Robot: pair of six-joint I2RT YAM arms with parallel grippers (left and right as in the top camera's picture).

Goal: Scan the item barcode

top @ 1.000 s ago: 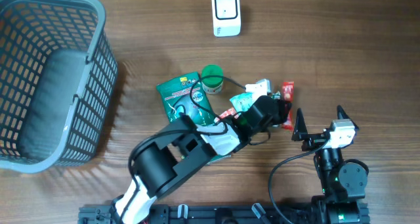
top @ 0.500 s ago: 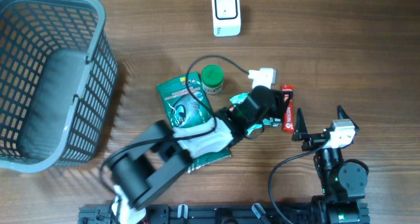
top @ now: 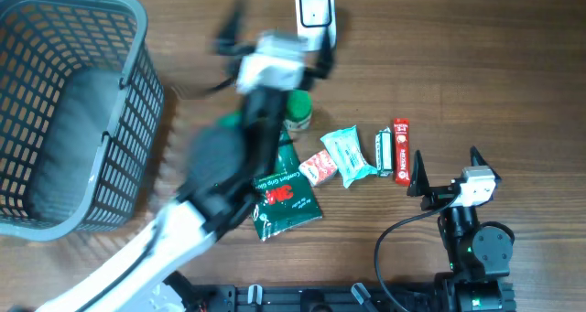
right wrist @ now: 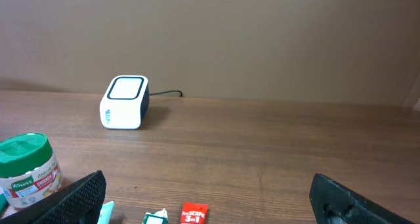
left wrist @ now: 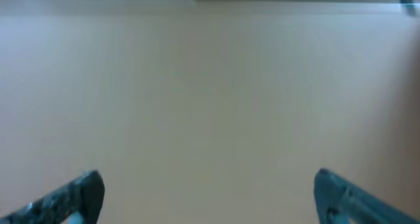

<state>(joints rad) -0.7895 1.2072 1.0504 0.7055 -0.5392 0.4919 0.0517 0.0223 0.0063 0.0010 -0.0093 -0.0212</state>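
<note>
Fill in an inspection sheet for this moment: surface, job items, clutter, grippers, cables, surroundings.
Surface: wooden table, nothing spilled seen.
Job's things: white scanner at the far edge; green-lidded jar, green packet, teal pouch, red stick mid-table, none held.
Clutter: grey basket at left, nothing seen inside.
Grippers: left gripper open, empty, blurred, raised high above the table; right gripper open, empty.
Cables: scanner lead; black cable near the right gripper.
Surroundings: plain wall behind the table.
</note>
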